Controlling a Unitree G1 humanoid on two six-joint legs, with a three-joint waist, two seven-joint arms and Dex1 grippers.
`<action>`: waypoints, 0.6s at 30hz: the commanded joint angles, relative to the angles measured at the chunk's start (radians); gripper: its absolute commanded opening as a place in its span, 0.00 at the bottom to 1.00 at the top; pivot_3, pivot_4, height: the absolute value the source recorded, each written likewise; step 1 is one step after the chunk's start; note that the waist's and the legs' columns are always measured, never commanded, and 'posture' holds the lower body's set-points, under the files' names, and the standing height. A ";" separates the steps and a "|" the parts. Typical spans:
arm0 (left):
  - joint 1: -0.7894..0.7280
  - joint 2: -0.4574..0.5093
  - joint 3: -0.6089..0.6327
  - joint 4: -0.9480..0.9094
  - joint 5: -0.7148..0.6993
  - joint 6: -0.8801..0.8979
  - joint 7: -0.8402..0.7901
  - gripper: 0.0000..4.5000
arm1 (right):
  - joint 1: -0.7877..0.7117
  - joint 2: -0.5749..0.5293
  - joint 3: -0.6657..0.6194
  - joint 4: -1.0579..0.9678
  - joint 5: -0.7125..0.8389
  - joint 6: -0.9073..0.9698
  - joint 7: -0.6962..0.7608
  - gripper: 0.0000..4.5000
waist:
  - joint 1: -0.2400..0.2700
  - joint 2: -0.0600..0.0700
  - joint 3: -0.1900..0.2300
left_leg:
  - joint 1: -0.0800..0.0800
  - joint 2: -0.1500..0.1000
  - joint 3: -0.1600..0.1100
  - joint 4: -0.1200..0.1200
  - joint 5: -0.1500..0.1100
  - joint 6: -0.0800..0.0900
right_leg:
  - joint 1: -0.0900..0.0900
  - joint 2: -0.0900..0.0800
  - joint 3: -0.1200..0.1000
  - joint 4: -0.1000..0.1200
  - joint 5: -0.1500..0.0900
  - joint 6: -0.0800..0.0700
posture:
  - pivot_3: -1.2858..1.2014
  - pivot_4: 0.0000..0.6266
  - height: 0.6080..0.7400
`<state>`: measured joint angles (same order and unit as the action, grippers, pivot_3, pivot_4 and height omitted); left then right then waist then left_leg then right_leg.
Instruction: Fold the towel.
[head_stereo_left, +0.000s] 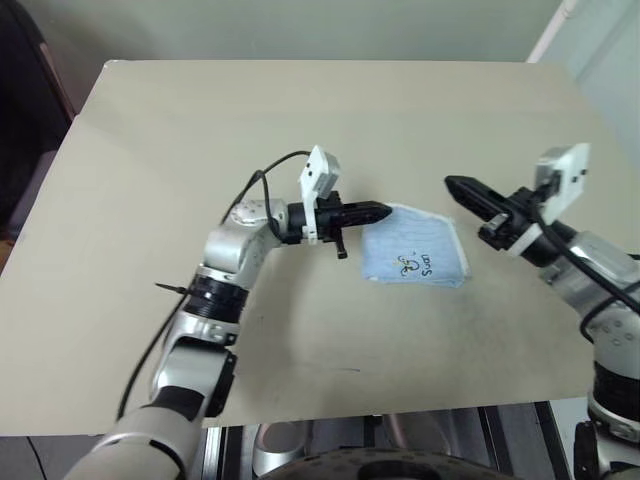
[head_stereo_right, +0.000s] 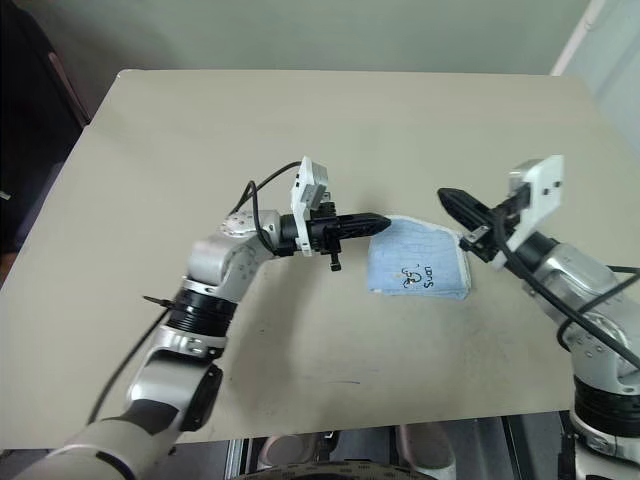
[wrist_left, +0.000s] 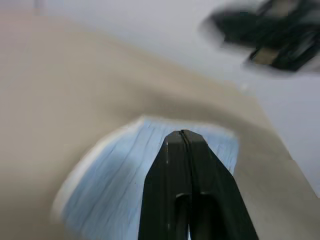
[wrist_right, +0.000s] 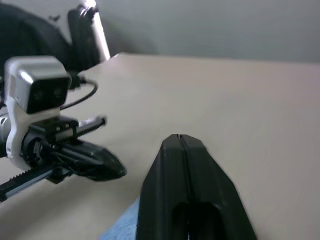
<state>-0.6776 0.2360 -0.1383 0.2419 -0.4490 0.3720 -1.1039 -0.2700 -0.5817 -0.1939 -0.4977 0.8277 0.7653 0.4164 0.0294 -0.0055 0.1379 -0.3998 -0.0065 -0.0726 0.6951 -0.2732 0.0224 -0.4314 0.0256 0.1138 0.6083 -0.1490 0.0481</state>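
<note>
The towel (head_stereo_left: 415, 250) is a small light-blue cloth lying as a flat, roughly square pad on the beige table (head_stereo_left: 300, 110), its dark embroidered logo (head_stereo_left: 413, 264) facing up. My left gripper (head_stereo_left: 386, 211) points level toward the right. Its fingers are shut with nothing between them, and the tip is at the towel's far left corner. It does not touch the cloth. In the left wrist view the shut fingertips (wrist_left: 182, 136) hang over the blue towel (wrist_left: 115, 170). My right gripper (head_stereo_left: 450, 184) is shut and empty, raised just beyond the towel's far right corner.
The table's front edge (head_stereo_left: 350, 415) runs below the towel, and its far edge lies well back. A dark chair (head_stereo_left: 20, 120) stands past the left side. A white pipe (head_stereo_left: 550, 30) rises at the far right corner.
</note>
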 joint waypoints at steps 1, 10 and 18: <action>0.014 -0.023 -0.002 0.018 0.019 -0.143 -0.056 0.00 | -0.038 0.035 0.075 0.060 -0.072 -0.029 0.002 0.00 | -0.002 0.000 0.000 | 0.000 0.000 0.000 0.001 -0.001 0.000 | 0.000 0.000 0.000 0.000 0.000 0.000 | 0.52 0.24 1.00; 0.025 -0.073 -0.076 0.195 0.133 -0.301 -0.106 0.00 | -0.023 0.105 0.123 0.247 -0.249 -0.122 -0.006 0.00 | -0.002 0.001 0.000 | -0.003 0.000 0.001 0.004 -0.005 0.004 | -0.001 -0.003 -0.002 0.000 0.002 0.000 | 0.52 0.24 1.00; 0.050 -0.131 -0.150 0.463 0.280 -0.504 -0.101 0.00 | 0.116 0.139 0.140 0.297 -0.350 -0.199 -0.007 0.00 | -0.002 0.003 -0.001 | -0.003 -0.001 0.001 0.004 -0.007 0.004 | -0.002 -0.005 -0.003 -0.001 0.002 0.000 | 0.52 0.24 1.00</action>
<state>-0.6290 0.1198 -0.2750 0.6638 -0.1992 -0.1091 -1.2161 -0.1624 -0.4409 -0.0586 -0.1826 0.5031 0.5890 0.4013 0.0276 -0.0024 0.1369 -0.4026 -0.0073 -0.0717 0.6988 -0.2804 0.0276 -0.4320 0.0206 0.1103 0.6076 -0.1476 0.0486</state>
